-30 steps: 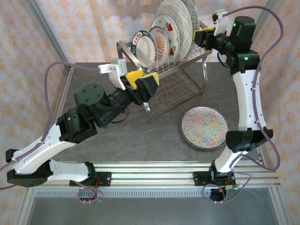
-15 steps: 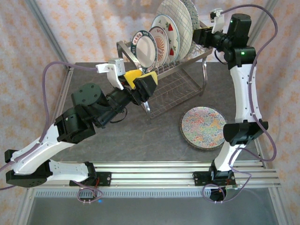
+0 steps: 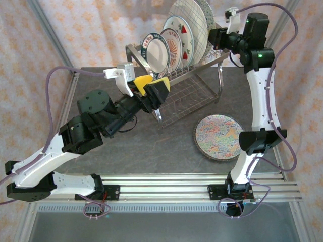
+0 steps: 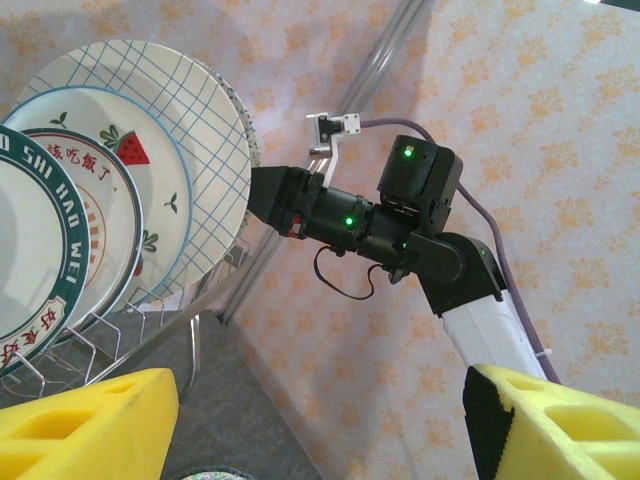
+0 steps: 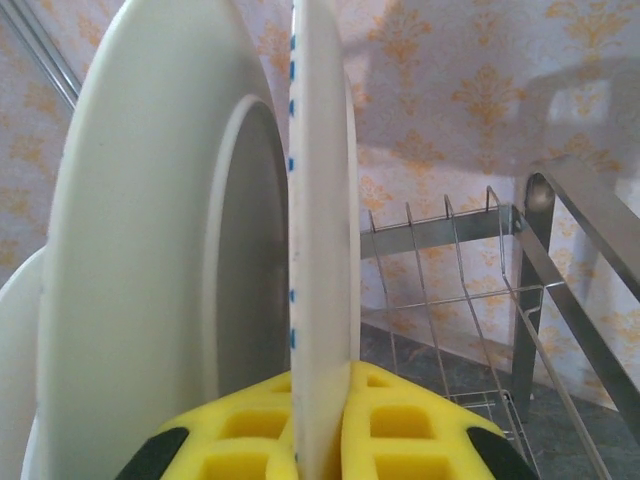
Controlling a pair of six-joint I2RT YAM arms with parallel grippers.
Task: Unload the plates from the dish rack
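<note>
The right claw (image 5: 320, 435) is clenched on a plate (image 5: 320, 200). Its yellow pads (image 5: 400, 420) press both faces of the rim. The plate stands edge-on, straight up from between them, white with small blue dashes along its edge. Just left of it, across a thin gap, a second plate (image 5: 150, 250) shows its back and foot ring. Wires of the rack (image 5: 450, 250) rise to the right, beyond the pads.

Seen from above, the right claw (image 3: 214, 38) sits at the rack's (image 3: 218, 59) back right end. It is at the right rim of the two biggest plates, the plaid plate (image 3: 191, 20) and the rear plate (image 3: 206, 9). I cannot tell for sure which of the two it grips. Three smaller plates (image 3: 153, 53) stand upright in the rack's top tier, left of the plaid plate.

The left claw (image 3: 152, 84) is released and holds nothing. It hangs at the rack's left side, near the smaller plates but apart from them. A floral plate (image 3: 220, 137) lies flat on the table (image 3: 126, 151), right of the rack's front end.
</note>
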